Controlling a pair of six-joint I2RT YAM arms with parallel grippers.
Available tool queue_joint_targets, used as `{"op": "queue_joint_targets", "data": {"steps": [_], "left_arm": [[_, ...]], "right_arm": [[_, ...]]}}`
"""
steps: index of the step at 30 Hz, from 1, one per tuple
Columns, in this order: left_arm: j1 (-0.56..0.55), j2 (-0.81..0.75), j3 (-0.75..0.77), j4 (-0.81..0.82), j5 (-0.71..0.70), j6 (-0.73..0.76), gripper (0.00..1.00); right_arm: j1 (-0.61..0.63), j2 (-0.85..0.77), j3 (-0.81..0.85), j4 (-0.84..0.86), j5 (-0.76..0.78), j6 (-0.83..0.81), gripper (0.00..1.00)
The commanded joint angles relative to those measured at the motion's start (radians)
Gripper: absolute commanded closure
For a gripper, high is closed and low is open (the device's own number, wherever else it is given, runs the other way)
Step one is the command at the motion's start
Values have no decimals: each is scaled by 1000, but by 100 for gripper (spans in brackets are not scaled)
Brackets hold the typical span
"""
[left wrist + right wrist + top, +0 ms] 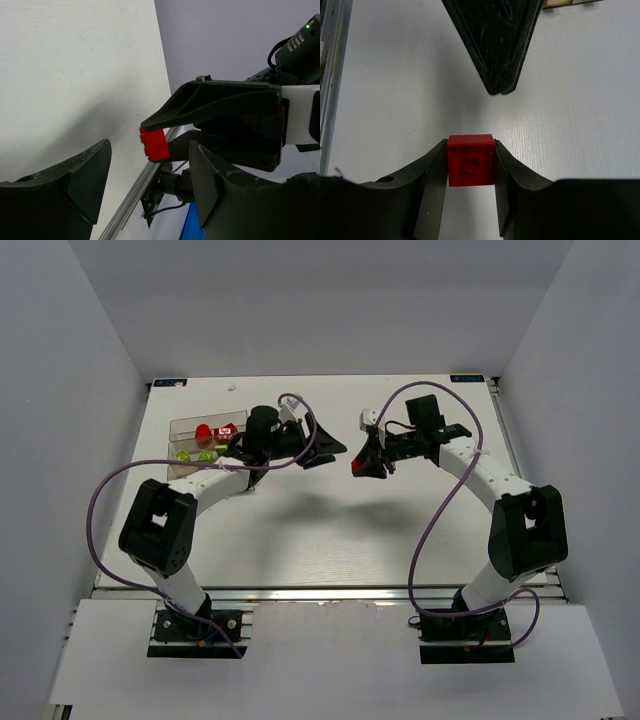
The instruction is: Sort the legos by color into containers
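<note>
I see a white, rectangular worktop (300, 540) with grey walls (90, 390) on its left, right and far sides and a metal rail (330, 591) along its near edge. Directly on it lies the clear compartment tray (186, 428), flat in the far-left part, close to the left edge.

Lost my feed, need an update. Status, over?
Left gripper open, empty. Right gripper shut on red brick, aloft, facing left gripper. Tray far left. Nothing between grippers.
</note>
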Motion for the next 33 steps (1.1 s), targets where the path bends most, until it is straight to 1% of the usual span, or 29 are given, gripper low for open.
{"op": "queue_joint_targets", "data": {"steps": [1, 8, 23, 28, 33], "left_arm": [[-29, 9, 47, 16, 30, 0, 28], [-42, 38, 78, -3, 41, 4, 33], [-62, 108, 163, -75, 64, 36, 47], [-62, 119, 173, -101, 62, 46, 49], [-63, 121, 177, -124, 53, 53, 47]], "right_arm": [[25, -33, 5, 18, 12, -9, 97], [35, -10, 21, 72, 39, 49, 97], [60, 20, 57, 153, 81, 129, 98], [61, 20, 62, 179, 116, 152, 98], [61, 15, 63, 196, 148, 166, 98]]}}
